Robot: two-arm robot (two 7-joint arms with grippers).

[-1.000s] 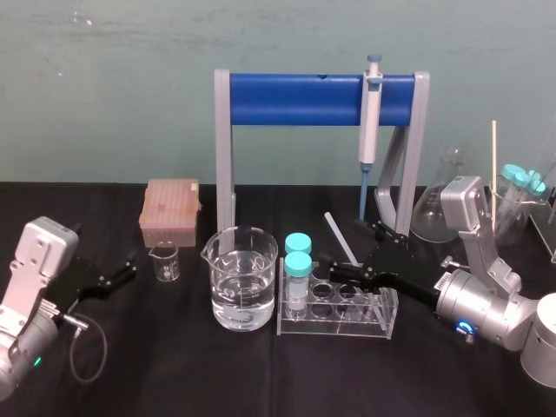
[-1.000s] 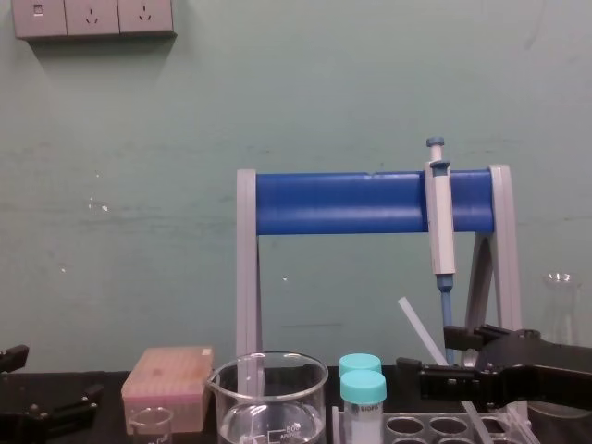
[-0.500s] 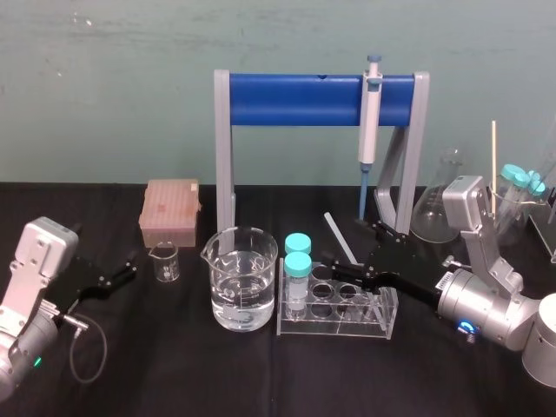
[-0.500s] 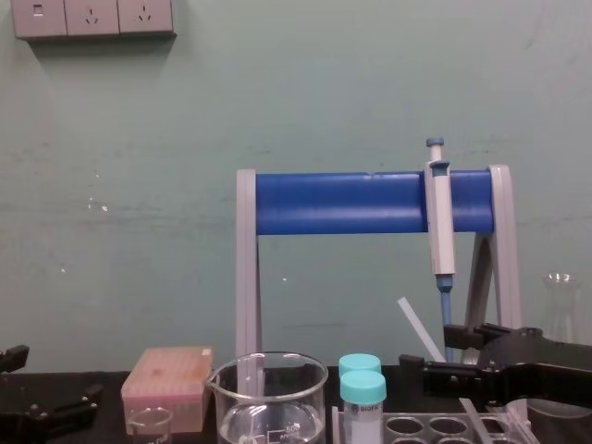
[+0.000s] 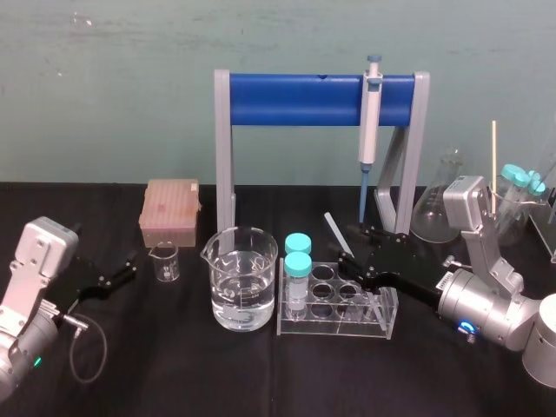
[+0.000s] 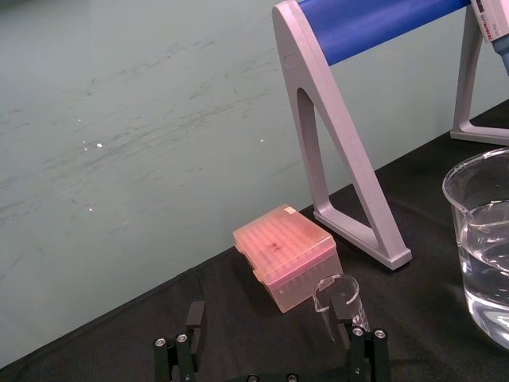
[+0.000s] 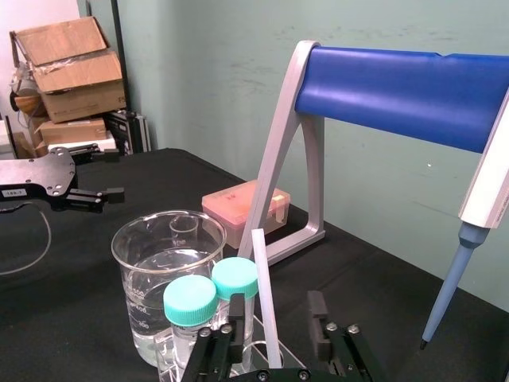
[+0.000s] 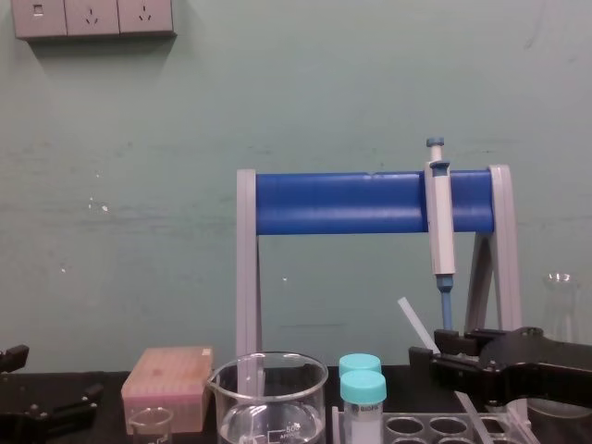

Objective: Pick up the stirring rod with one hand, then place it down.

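The stirring rod (image 5: 335,233) is a thin translucent-white stick that leans up out of the clear tube rack (image 5: 379,322). My right gripper (image 5: 347,268) reaches in from the right at rack height, one black finger on each side of the rod. In the right wrist view the rod (image 7: 264,286) stands between the fingers (image 7: 317,317) with a small gap on either side, so this gripper (image 7: 270,330) is still closing and touches nothing. From the chest view the rod (image 8: 413,321) rises just left of the right gripper (image 8: 435,356). My left gripper (image 5: 122,269) rests open at the table's left.
A beaker of water (image 5: 243,278) and two teal-capped tubes (image 5: 298,261) stand left of the rod. Behind is a blue-barred stand (image 5: 313,97) holding a pipette (image 5: 370,122). A pink tip box (image 5: 170,208) and a small beaker (image 5: 164,261) sit on the left, a flask (image 5: 439,204) on the right.
My right gripper's fingers have narrowed around the rod. The rod and the left arm have not moved.
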